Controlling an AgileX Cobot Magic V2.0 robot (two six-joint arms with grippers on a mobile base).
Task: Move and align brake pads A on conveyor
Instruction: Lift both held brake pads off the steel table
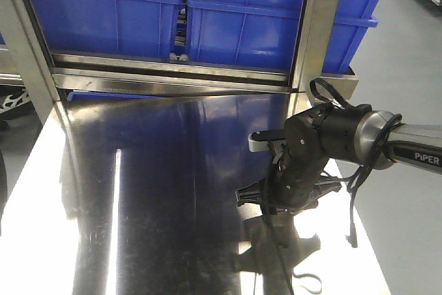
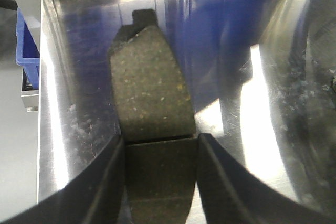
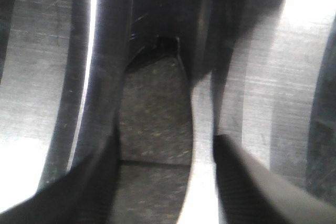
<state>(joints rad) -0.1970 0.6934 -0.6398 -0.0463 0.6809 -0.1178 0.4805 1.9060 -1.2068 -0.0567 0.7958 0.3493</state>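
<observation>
Steel tbl [image 1: 138, 205] w/ brake pad [image 3: 155, 114]

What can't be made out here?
Conveyor: in no view.
Left claw: outside the front view; in wrist view the bottom edge cuts off its brake pad.
Right claw: wrist view blurred, the second pad loses its far end to shadow; front view, the claw hides it.

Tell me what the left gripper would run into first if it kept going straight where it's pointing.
Probably the steel tabletop: the left gripper angles down at it, with the brake pad it seems to hold leading. Depth is unclear.
</observation>
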